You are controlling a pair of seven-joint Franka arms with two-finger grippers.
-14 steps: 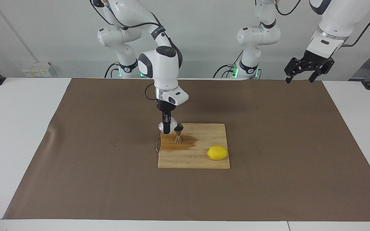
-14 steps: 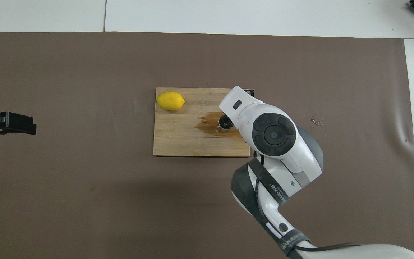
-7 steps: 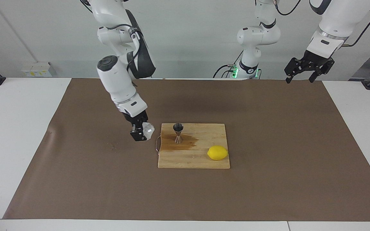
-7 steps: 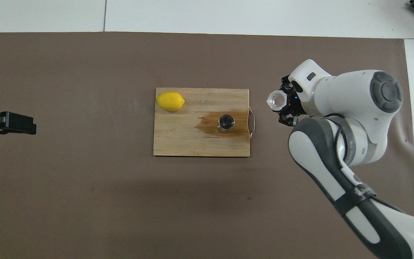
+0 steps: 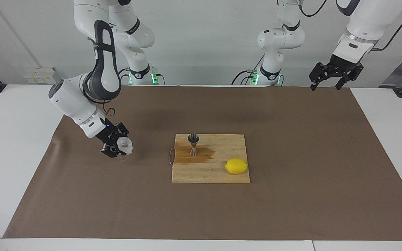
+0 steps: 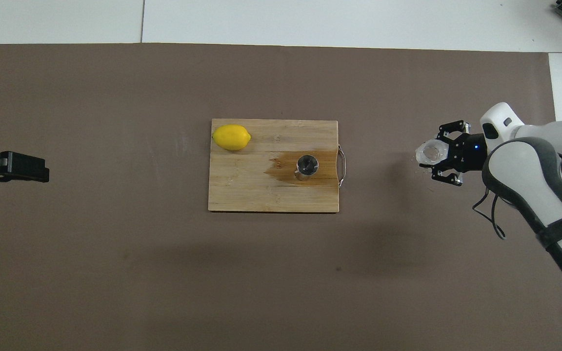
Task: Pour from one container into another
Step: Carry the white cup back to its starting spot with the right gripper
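My right gripper is shut on the small clear glass cup and holds it low over the brown mat at the right arm's end of the table, well away from the board. The cup is tipped. It also shows in the overhead view at the tip of the right gripper. The metal hourglass jigger stands upright on the wooden board, in a wet brown stain. My left gripper waits open, high over the left arm's end.
A yellow lemon lies on the board's corner farther from the robots, toward the left arm's end. The board has a wire handle on its side toward the right arm. Small droplets mark the mat under the cup.
My right arm has swung the glass cup away from the jigger, off the board, and down toward the mat at the right arm's end. The left arm has not moved.
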